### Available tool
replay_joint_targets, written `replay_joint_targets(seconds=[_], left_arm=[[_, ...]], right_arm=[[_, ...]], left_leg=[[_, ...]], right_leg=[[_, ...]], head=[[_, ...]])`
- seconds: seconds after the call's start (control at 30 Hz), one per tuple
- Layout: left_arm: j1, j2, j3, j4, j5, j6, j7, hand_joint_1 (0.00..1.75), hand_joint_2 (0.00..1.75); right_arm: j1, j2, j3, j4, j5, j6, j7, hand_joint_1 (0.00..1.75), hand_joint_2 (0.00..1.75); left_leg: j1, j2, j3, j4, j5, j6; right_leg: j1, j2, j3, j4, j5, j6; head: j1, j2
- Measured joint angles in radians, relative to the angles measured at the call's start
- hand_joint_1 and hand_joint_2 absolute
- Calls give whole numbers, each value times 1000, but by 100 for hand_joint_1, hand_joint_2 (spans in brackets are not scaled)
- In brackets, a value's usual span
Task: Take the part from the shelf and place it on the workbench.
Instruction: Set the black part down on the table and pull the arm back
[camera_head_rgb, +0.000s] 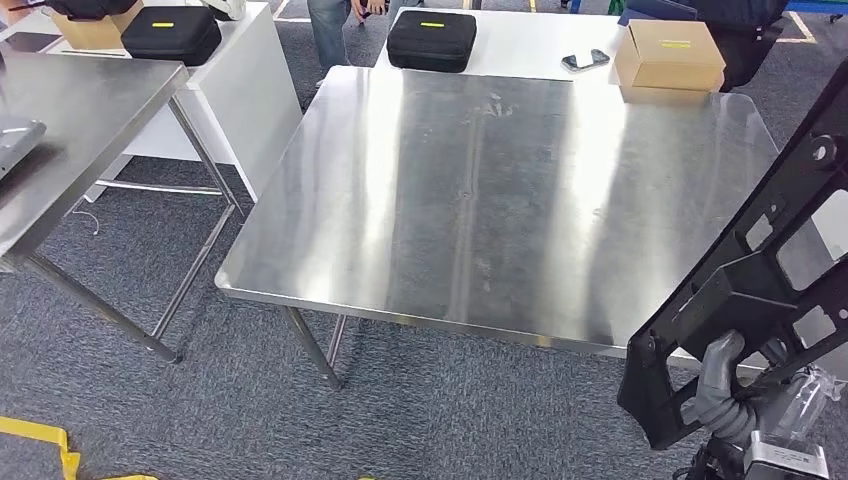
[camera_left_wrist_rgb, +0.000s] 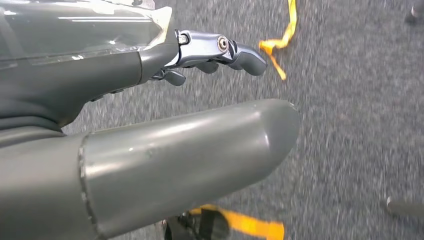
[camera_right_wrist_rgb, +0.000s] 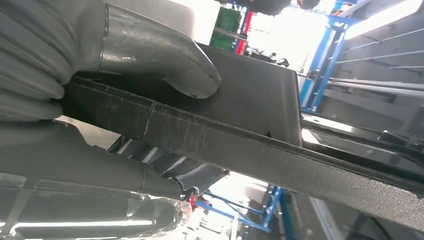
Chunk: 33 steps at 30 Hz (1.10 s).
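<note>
From the head, the right hand (camera_head_rgb: 722, 385) grips the low end of the long black part (camera_head_rgb: 760, 270), which hangs over the steel workbench (camera_head_rgb: 480, 200) edge; it looks stiff, light and awkwardly long. The left wrist shows the left hand (camera_left_wrist_rgb: 150, 145) empty, fingers loosely apart. The right wrist shows the thumb (camera_right_wrist_rgb: 165, 57) clamping the part's textured rim, a fair hold.

The left hand (camera_left_wrist_rgb: 165, 125) reaches in over grey carpet (camera_left_wrist_rgb: 360, 125), its thick grey thumb (camera_left_wrist_rgb: 200, 155) stretched across the lower part of the frame and a silver-jointed finger (camera_left_wrist_rgb: 220, 50) with a dark tip extended above it, with nothing between them. A yellow strip (camera_left_wrist_rgb: 280, 37) lies on the carpet beyond the fingertip, and another yellow strip (camera_left_wrist_rgb: 250, 225) shows beneath the thumb.
</note>
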Motion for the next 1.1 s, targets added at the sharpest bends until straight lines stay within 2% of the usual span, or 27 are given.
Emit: replay_joint_targets(seconds=[0.03,0.07,0.1,0.13,0.17,0.23,0.3,0.37,0.4,0.43,0.47,0.5,0.53,0.57,0.6,0.63,0.7,0.73,0.8,0.87,0.9,0.93,0.97,1.0,1.03,1.07,1.1], left_arm=[[-1,2,0,-1,-2,0,0,0,0],[-1,6,0,-2,-3,0,0,0,0],[-1,8,-1,-4,-5,0,0,0,0],[0,7,-1,-4,-7,0,0,0,0],[0,8,-1,-4,-7,0,0,0,0],[-4,10,-2,-4,-9,0,-1,0,0],[-8,10,-2,-5,-10,0,-1,0,0],[-7,7,-2,-4,-11,-1,-1,0,0],[-6,5,-2,-4,-11,-1,0,0,0],[-5,4,-2,-4,-11,-1,0,0,0],[-5,4,-2,-4,-11,0,0,0,0],[-3,10,-2,-6,-11,0,0,0,0],[-1,12,-2,-6,-12,0,-1,0,0],[-1,17,-2,-9,-12,0,-1,0,0],[0,23,-2,-11,-12,1,-1,0,0],[-1,22,-2,-12,-11,1,-1,0,0],[-3,28,-1,-14,-11,1,-1,0,0],[-5,26,-1,-14,-10,0,-1,0,0],[-8,19,-1,-14,-11,-2,0,0,0],[-7,8,-1,-13,-12,-3,0,0,0],[-6,3,-2,-12,-12,-3,0,0,0],[-4,-2,-2,-11,-12,-3,0,0,0],[-3,-5,-2,-10,-14,-3,0,0,0],[-2,-5,-2,-10,-16,-4,0,0,0],[-2,-4,-2,-10,-18,-4,1,0,0],[-2,-2,-2,-9,-21,-5,1,0,0],[-2,0,-2,-9,-23,-6,1,0,0]], right_arm=[[-4,-3,-5,0,5,-5,0,175,175],[-6,-7,-13,-1,10,-9,2,175,175],[-8,-12,-22,-3,13,-12,4,175,175],[-10,-16,-31,-6,15,-14,7,175,175],[-12,-19,-38,-10,16,-15,9,175,175],[-17,-24,-48,-17,18,-15,11,175,175],[-20,-28,-55,-25,20,-15,11,175,175],[-23,-30,-59,-28,20,-15,11,175,175],[-23,-31,-60,-28,20,-15,11,175,175],[-24,-31,-60,-29,20,-15,11,175,175],[-24,-31,-61,-29,20,-15,11,175,175],[-26,-30,-61,-29,20,-15,11,175,175],[-29,-31,-61,-28,21,-15,10,175,175],[-32,-32,-61,-29,21,-15,10,175,175],[-34,-33,-62,-29,20,-15,10,175,175],[-35,-35,-63,-31,20,-15,11,175,175],[-33,-36,-64,-33,19,-15,14,175,175],[-34,-37,-64,-34,19,-15,13,175,175],[-36,-40,-66,-34,19,-15,12,175,175],[-35,-42,-69,-34,20,-15,12,175,175],[-35,-42,-70,-34,22,-16,11,175,175],[-36,-44,-72,-34,25,-19,11,175,175],[-39,-47,-76,-34,29,-21,12,175,175],[-44,-52,-82,-34,33,-24,15,175,175],[-52,-58,-89,-32,36,-26,21,175,175],[-61,-65,-97,-31,40,-26,28,175,175],[-70,-72,-106,-32,43,-26,36,175,175]], left_leg=[[8,-3,-16,33,-17,-21],[12,-5,-31,63,-33,-38],[14,-6,-42,83,-45,-49],[14,-3,-51,94,-54,-58],[14,2,-59,106,-58,-63],[9,27,-113,175,-68,-58],[-7,49,-214,308,-97,-37],[-37,53,-300,407,-116,-1],[-58,51,-320,413,-106,28],[-83,49,-321,386,-82,66],[-115,43,-303,332,-46,116],[-139,28,-274,265,0,184],[-158,17,-241,200,34,232],[-174,7,-207,153,56,262],[-181,-1,-176,111,68,277],[-190,3,-144,77,66,268],[-192,6,-76,3,77,274],[-186,9,-47,-24,79,276],[-170,12,-12,-50,69,266],[-151,11,6,-50,46,239],[-141,10,15,-46,32,220],[-130,8,24,-38,17,200],[-119,6,31,-24,0,178],[-112,4,31,-4,-21,155],[-106,2,29,22,-44,134],[-105,1,21,48,-65,118],[-106,1,13,70,-83,108]], right_leg=[[-6,3,5,-17,-5,-4],[-8,5,-4,-6,-17,-20],[-6,7,-17,23,-35,-49],[-8,6,-20,45,-37,-69],[-6,6,-22,58,-36,-77],[2,3,-13,61,-42,-80],[16,-3,0,45,-45,-79],[41,-3,17,27,-48,-80],[59,-3,27,18,-50,-84],[78,-4,39,8,-53,-89],[96,-4,54,-5,-57,-97],[105,-8,69,-19,-61,-107],[112,-10,84,-32,-67,-115],[109,-10,99,-49,-68,-117],[101,-10,114,-61,-64,-116],[96,-7,125,-69,-53,-104],[88,-5,130,-42,-20,-85],[90,-4,110,-1,-10,-81],[90,-3,40,109,-32,-85],[79,-3,-31,169,-89,-79],[70,-3,-49,163,-102,-67],[60,-4,-53,129,-92,-48],[48,-4,-46,71,-59,-20],[37,-8,-38,19,-11,11],[30,-13,-34,-21,19,25],[27,-16,-34,-34,39,19],[29,-19,-41,-22,44,-3]], head=[[7,0],[11,0],[12,0],[7,0],[-1,0],[-17,0],[-31,0],[-35,0],[-35,0],[-36,0],[-37,0],[-25,0],[-8,0],[8,0],[21,0],[19,0],[3,0],[-2,0],[-8,0],[-8,0],[-8,0],[-8,0],[-7,0],[-6,0],[-1,0],[3,0],[4,0]])
